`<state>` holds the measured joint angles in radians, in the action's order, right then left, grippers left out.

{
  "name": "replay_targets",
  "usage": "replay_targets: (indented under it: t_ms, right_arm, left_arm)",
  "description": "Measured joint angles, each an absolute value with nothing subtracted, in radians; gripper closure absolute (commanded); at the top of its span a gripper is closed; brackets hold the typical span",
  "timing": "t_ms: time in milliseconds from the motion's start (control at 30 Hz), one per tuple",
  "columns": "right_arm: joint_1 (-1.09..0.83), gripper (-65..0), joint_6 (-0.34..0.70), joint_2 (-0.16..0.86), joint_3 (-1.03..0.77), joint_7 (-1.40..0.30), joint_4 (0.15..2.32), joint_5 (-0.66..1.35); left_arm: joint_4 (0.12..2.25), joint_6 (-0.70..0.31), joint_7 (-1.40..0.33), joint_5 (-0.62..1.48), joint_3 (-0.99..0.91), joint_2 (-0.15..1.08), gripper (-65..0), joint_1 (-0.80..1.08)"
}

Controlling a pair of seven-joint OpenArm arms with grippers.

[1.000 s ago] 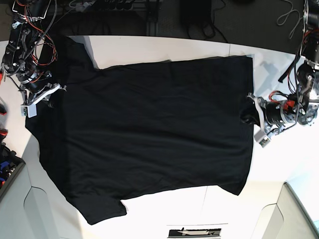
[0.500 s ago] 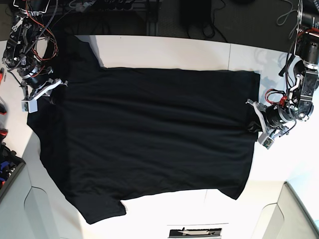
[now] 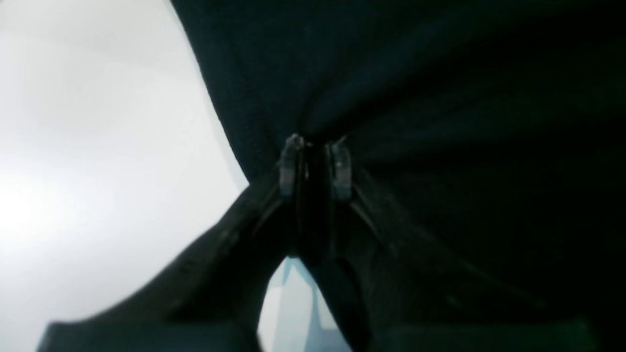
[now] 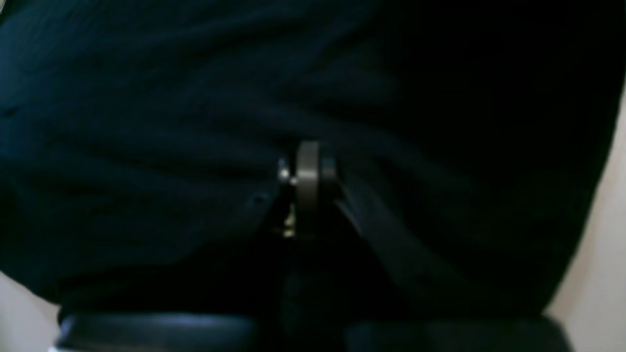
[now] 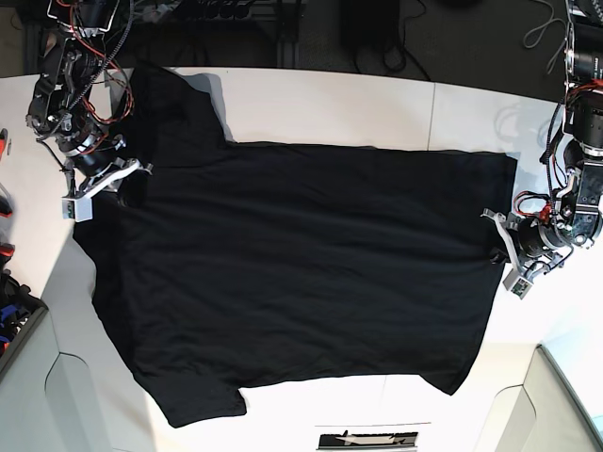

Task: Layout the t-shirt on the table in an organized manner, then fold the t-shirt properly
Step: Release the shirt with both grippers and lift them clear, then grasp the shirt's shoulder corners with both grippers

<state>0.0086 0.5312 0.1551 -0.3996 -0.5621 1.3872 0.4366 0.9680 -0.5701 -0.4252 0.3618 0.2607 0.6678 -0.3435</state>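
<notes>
White table (image 5: pixel 330 94) is the biggest thing we see, and the black t-shirt (image 5: pixel 301 273) lies spread out flat over most of it. The shirt's hem side points to where our left gripper (image 5: pixel 504 252) is, and the neck side points to our right gripper (image 5: pixel 105 174). In the left wrist view our left gripper (image 3: pixel 315 166) has its jaws pinched tight on a bit of the shirt's hem edge. In the right wrist view our right gripper (image 4: pixel 308 171) has its jaws pressed together too, with black cloth all around them, so we think it is gripping the shirt near the neck. We are pulling the shirt flat from both ends. What could go wrong? If we tug too hard, the cloth may slip out of a pinch, or the shirt may bunch up in long wrinkles. One sleeve (image 5: pixel 203 405) lies close to the table's near edge and could slide off. Beyond the shirt's hem there is a fair stretch of bare table, but beyond its far side there is less room to move.
</notes>
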Motion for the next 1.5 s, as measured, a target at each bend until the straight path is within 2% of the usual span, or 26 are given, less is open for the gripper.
replay_targets:
  t_ms: [233,433,567,733,900,1067,1233,1300,1367,1433,1500]
  right_arm:
    - [0.01,0.0,0.53,0.161,-0.429,-0.578,1.402,0.465]
    - [0.009,0.0,0.537,0.161,-0.461,-0.656,1.526,0.516]
    - [-0.067,0.0,0.54,0.174,-0.481,-0.701,1.617,0.545]
    - [-0.209,0.0,0.539,0.21,-0.534,-0.71,1.668,0.595]
    - [-0.353,0.0,0.543,0.236,-0.643,-0.719,1.715,0.666]
    - [-0.444,0.0,0.543,0.255,-0.769,-0.745,1.728,0.731]
    - [-0.479,0.0,0.546,0.252,-0.767,-0.771,1.723,0.757]
    - [-0.479,-12.1,0.546,0.252,-0.747,-0.773,1.708,0.759]
    - [-0.48,-21.6,0.547,0.252,-0.725,-0.78,1.697,0.759]
    - [-0.488,-27.1,0.547,0.252,-0.714,-0.78,1.694,0.76]
    - [-0.496,-28.9,0.547,0.252,-0.711,-0.797,1.694,0.759]
  left_arm:
    - [1.038,-0.577,-0.45,0.458,0.263,0.744,-24.1,-0.337]
    - [1.107,-0.577,-0.58,0.593,0.263,0.791,-24.1,-0.336]
    - [1.152,-0.577,-0.587,0.641,0.236,0.817,-24.1,-0.281]
    - [1.186,-0.587,-0.611,0.67,0.062,0.813,-24.1,-0.127]
    - [1.252,-0.688,-0.682,0.793,-0.163,0.81,-24.1,0.04]
    - [1.33,-0.689,-0.704,0.866,-0.314,0.789,-24.1,0.203]
    - [1.383,-0.689,-0.702,0.874,-0.398,0.745,-24.1,0.289]
    - [1.383,-0.69,-0.707,0.873,-0.417,0.715,-24.1,0.308]
    - [1.385,-0.69,-0.707,0.873,-0.421,0.69,-24.1,0.323]
    - [1.386,-0.69,-0.705,0.858,-0.42,0.668,-24.1,0.333]
    - [1.386,-0.689,-0.707,0.849,-0.42,0.655,-24.1,0.339]
